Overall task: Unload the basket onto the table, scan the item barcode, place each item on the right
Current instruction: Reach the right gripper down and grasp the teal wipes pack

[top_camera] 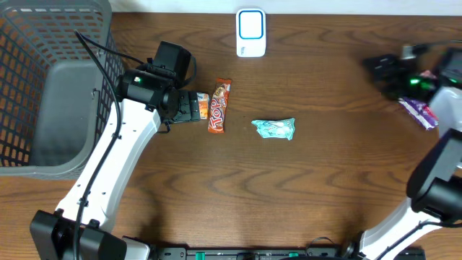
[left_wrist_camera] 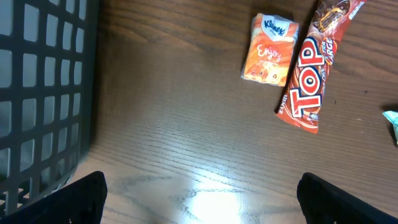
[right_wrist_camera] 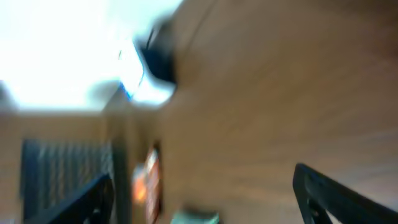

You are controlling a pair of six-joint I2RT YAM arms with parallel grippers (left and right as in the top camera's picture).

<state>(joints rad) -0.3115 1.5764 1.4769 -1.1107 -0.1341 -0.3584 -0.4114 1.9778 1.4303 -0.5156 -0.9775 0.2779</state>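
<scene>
Grey basket (top_camera: pixel 29 43) left; candy bar (top_camera: pixel 219 105), tissue pack (left_wrist_camera: pixel 270 50) outside.

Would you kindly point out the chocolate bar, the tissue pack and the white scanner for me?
chocolate bar (left_wrist_camera: pixel 306 87), left wrist view, middle of its wrapper.
tissue pack (left_wrist_camera: pixel 270 50), left wrist view, centre of its printed face.
white scanner (top_camera: pixel 250 32), overhead view, its top face.

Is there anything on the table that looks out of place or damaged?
Nothing looks damaged or spilled. Only the purple packet stands apart: it lies at the far right by the right arm, away from the TOP bar and teal packet.
</scene>
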